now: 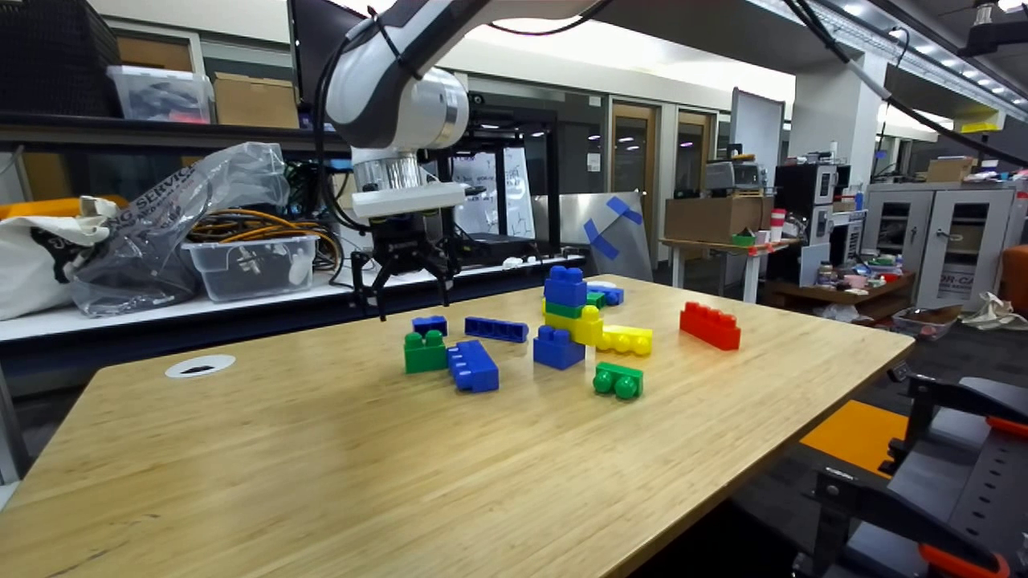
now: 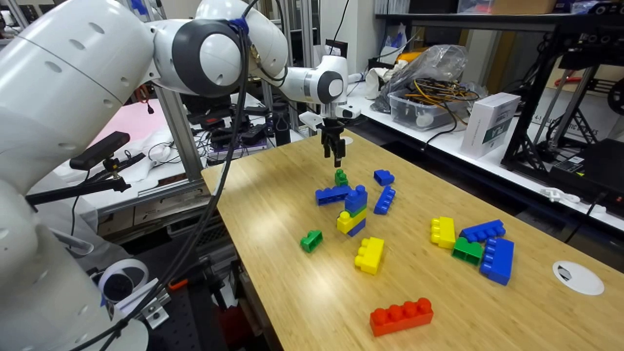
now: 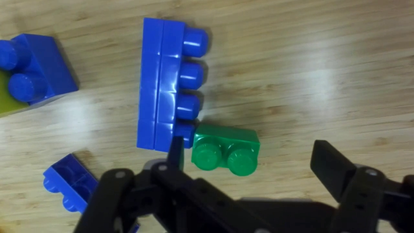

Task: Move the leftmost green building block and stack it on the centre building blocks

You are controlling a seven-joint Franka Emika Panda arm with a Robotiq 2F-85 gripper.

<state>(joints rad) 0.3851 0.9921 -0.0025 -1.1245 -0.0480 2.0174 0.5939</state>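
Working from a distance, I had the gripper in mid-air, jaws wide apart and holding nothing. Lower down, the leftmost green building block sat studs up on the table, showing between the fingers in the wrist view. Beside its end lay a long blue brick; I couldn't tell whether they touched. The centre building blocks, topped in blue, stood nearby.

I've got a pale wooden table before me, and in an exterior view there's a white bench far left, wood-framed doors beyond, ceiling lights glowing, a grey cabinet far right on dark floor!
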